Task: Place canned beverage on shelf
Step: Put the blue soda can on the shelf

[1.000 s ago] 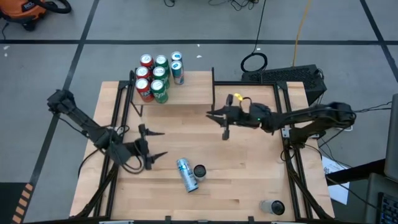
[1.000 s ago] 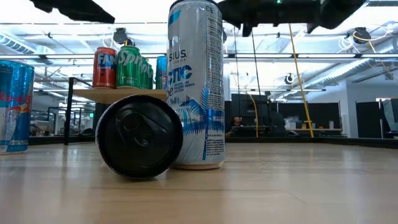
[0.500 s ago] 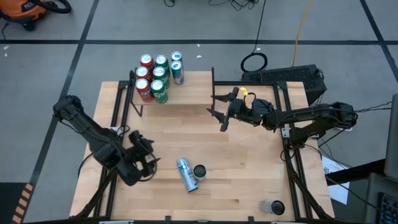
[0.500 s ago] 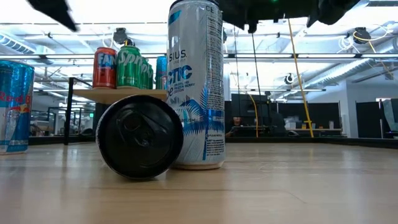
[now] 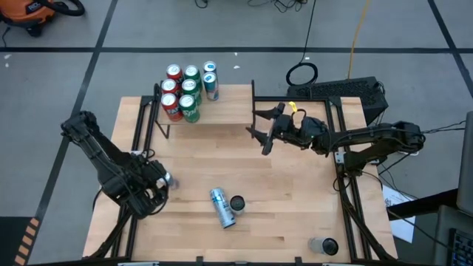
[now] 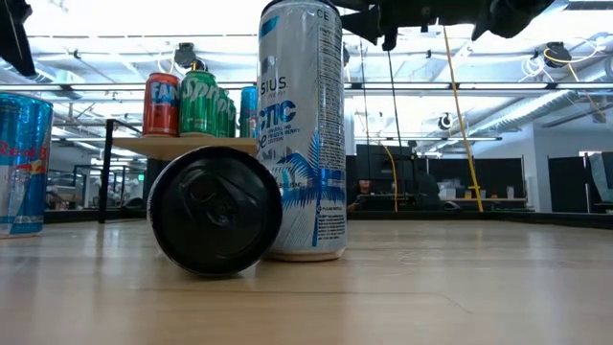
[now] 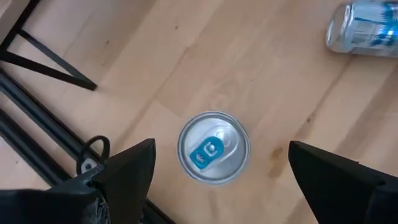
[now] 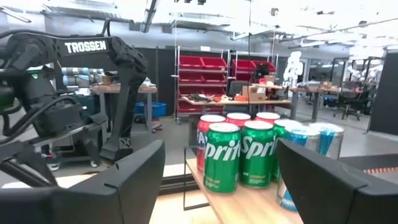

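- High view gives you the shelf (image 5: 222,109): eight cans (image 5: 188,90) crowd its left end, bare board to the right.
- Your right gripper (image 5: 261,130) hangs spread beside the shelf's right upright.
- Your left gripper (image 7: 214,168) gapes above an upright can (image 7: 213,147) near the table's left edge (image 5: 111,148).

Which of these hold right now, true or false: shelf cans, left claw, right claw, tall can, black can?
1. The small light-wood shelf with black uprights carries red, green and blue cans. True.
2. The left claw is clamped on a can. False: it is open above an upright silver-topped can with a blue tab.
3. The right claw holds a can. False: it is open and empty beside the shelf.
4. The tall white-and-blue can stands upright. True.
5. The black can stands upright. False: it lies on its side.
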